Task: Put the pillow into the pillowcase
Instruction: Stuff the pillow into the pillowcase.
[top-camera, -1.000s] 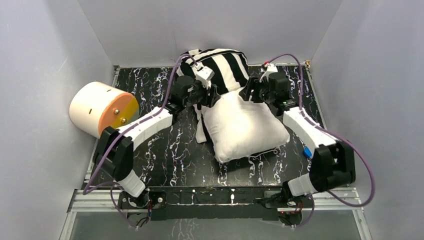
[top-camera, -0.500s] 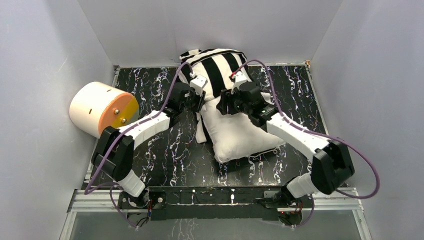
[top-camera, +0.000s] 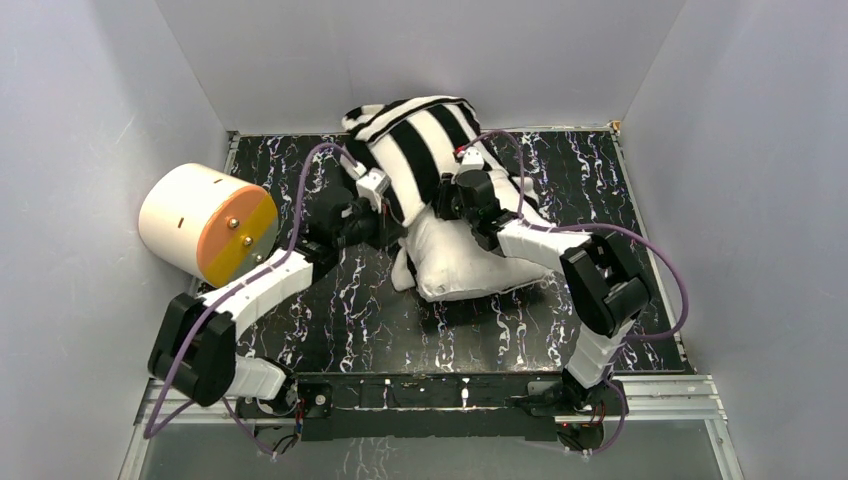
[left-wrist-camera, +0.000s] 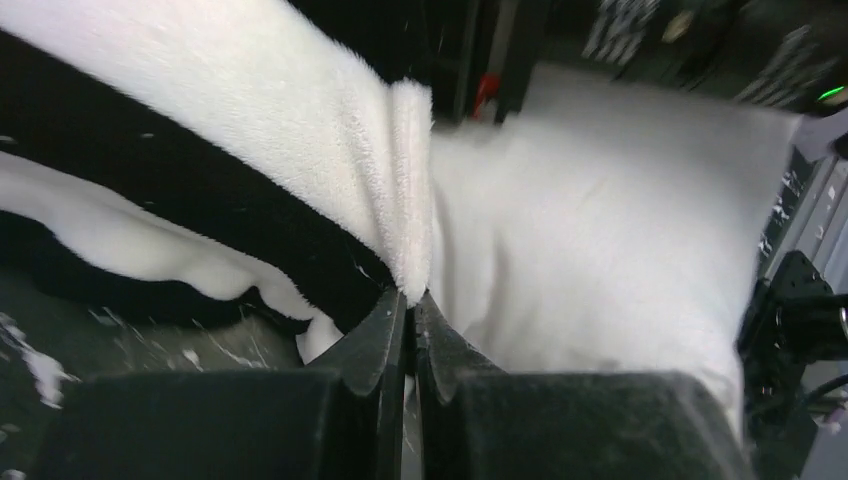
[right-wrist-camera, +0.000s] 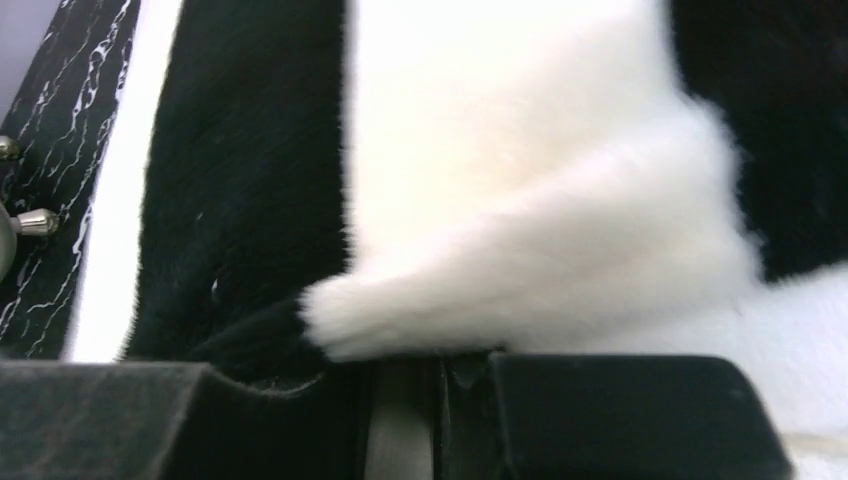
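The pillowcase (top-camera: 420, 135) is black-and-white striped, the pillow (top-camera: 460, 268) plain white.

The table (top-camera: 350, 320) is occupied at its far middle by the pillow (top-camera: 465, 270), whose far end is sheathed in the pillowcase (top-camera: 420, 135); a cylinder (top-camera: 200, 215) is seen at its left edge.

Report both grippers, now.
Left gripper: closed, pinching the pillowcase hem.
Right gripper: closed on a pillowcase fold.
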